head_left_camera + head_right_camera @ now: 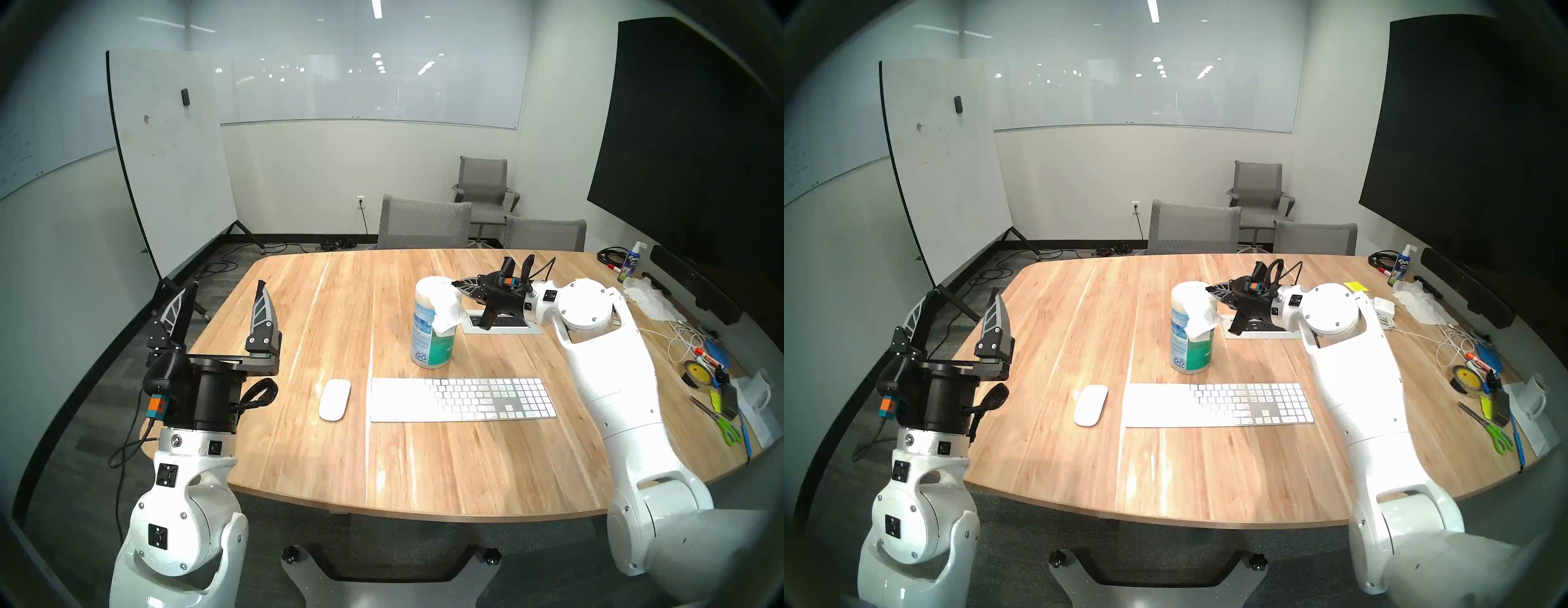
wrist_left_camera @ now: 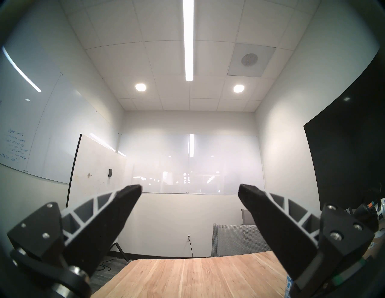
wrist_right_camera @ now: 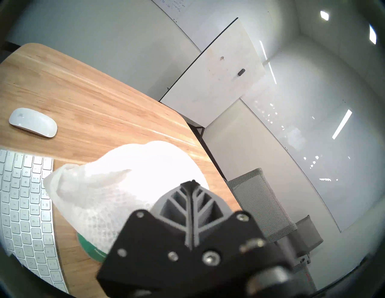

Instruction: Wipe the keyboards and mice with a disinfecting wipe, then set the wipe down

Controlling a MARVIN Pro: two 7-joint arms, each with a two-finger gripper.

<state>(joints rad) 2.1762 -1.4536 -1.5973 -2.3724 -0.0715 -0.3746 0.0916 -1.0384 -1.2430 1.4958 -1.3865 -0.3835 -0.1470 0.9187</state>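
Right now the right gripper sits at the top of the wipe canister, jaws pressed together. A wipe is draped off the lid and down the canister's near side, touching it. From the right wrist view I can't tell whether the tips actually pinch the sheet or just rest beside it.

Left gripper is parked off the bench's left edge, jaws spread wide, holding nothing.

Keyboard lies flat just in front of the canister, mouse just left of it, neither touching it. Both look untouched so far.

Risks as I see them:
- Weak pinch: if only a corner of the sheet is caught, it likely slips out on the pull and stays on the canister.
- Canister tips or lifts: nothing is bracing it. A sideways or upward pull could drag it along, and it could fall onto the keyboard.
- Chained sheets: the next wipe may follow through the lid, leaving a long tail that drags over the keys.
- Bunched sheet: a wad at the tips would mean poor contact on the keyboard, and hard fingertips could press keys or shove the mouse.
- Wet wipe on the smooth mouse: it'll likely slide on the bench unless held.
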